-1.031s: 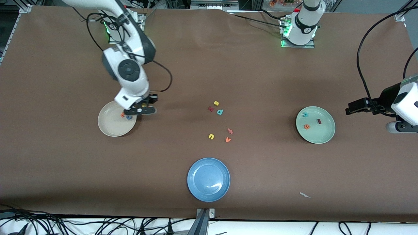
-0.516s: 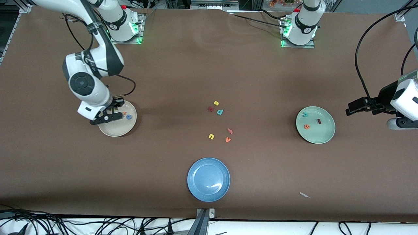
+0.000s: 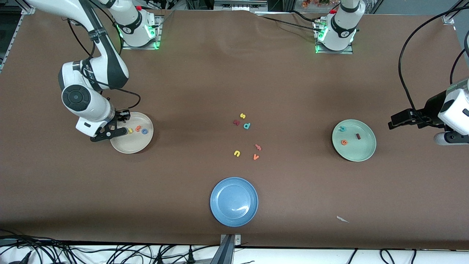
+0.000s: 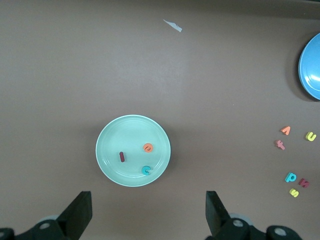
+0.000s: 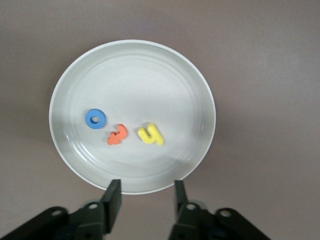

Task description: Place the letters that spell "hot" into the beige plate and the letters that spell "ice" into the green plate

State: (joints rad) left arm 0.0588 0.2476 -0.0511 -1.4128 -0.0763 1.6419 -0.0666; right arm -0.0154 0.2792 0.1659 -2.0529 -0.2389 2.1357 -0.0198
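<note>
You are dealing with tiny toy letters that look light and stiff, easy to flick away or drop, so if one needs moving, pinch it across its thickest stroke and come straight down on it.

The beige plate (image 3: 129, 143) sits toward the right arm's end of the desk and holds the yellow h (image 5: 151, 134), the orange t (image 5: 117, 135) and the blue o (image 5: 95, 118), lying close together but apart. The right end effector (image 5: 145, 200) hovers over that plate's rim, its fingers parted with nothing between them.

The green plate (image 3: 362, 154) sits toward the left arm's end and holds the dark red i (image 4: 121, 157), the teal c (image 4: 146, 170) and the orange e (image 4: 147, 148), each apart from the others. The left end effector (image 4: 145, 212) waits high up with fingers wide apart, empty.

The blue plate (image 3: 220, 209), nearest the front camera, holds nothing. By my reading both words are placed.
</note>
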